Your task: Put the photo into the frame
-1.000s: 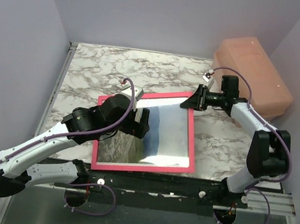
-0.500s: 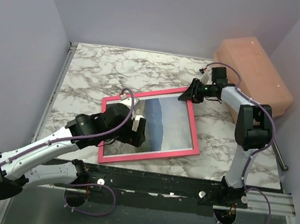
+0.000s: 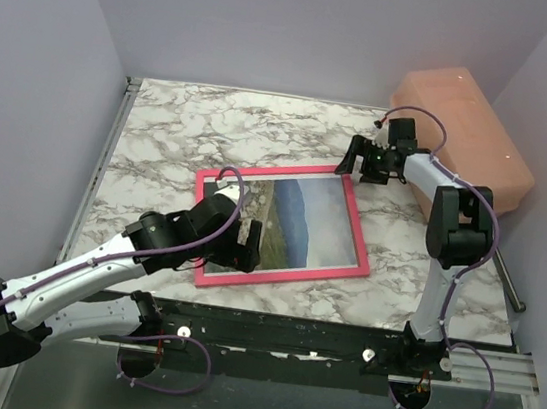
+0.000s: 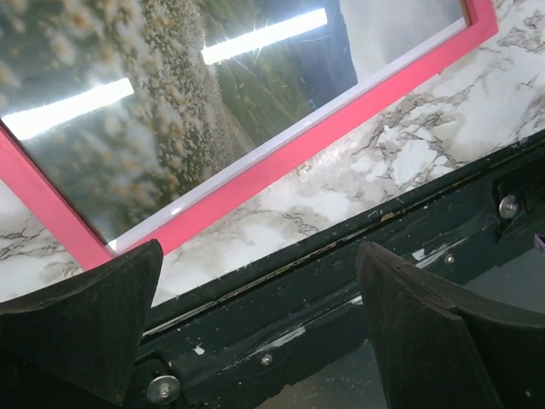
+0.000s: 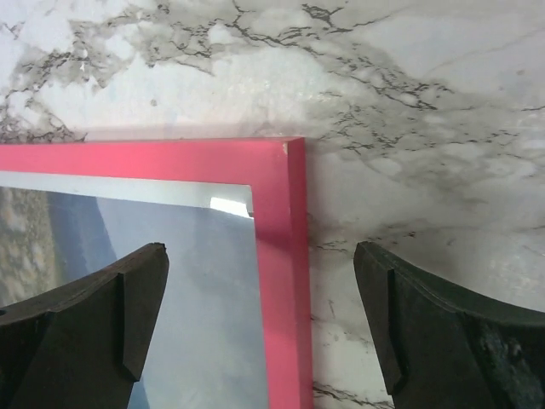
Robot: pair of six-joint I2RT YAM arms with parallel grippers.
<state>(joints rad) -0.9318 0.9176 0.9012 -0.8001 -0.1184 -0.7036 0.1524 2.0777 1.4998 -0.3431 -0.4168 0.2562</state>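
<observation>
The frame (image 3: 284,276) lay flat on the marble table (image 3: 183,122), pink face up and a little askew. The photo (image 3: 301,223) showed through it, blue hills toward the right and the flowery field at the left end. A second before, it had sat more squarely with its far right corner pinched in the right gripper (image 3: 357,163). Since then it had been swung round and let go, and the right fingers now stood wide apart, holding nothing. To my eye the picture was already in the frame, so this looked like the last setting-down rather than a new step.

The left gripper (image 3: 246,245) hung over the near left part of the frame, spread just as wide and empty. A salmon-coloured box (image 3: 465,129) sat off to the right, well apart from it all.

From above, the far corner was half hidden by the right arm. The right wrist camera showed that corner lying bare between the two fingers, touched by neither. The left wrist camera showed light strips glaring off the glass over the flowers, and the black rail (image 4: 358,281) along the table's near edge.
</observation>
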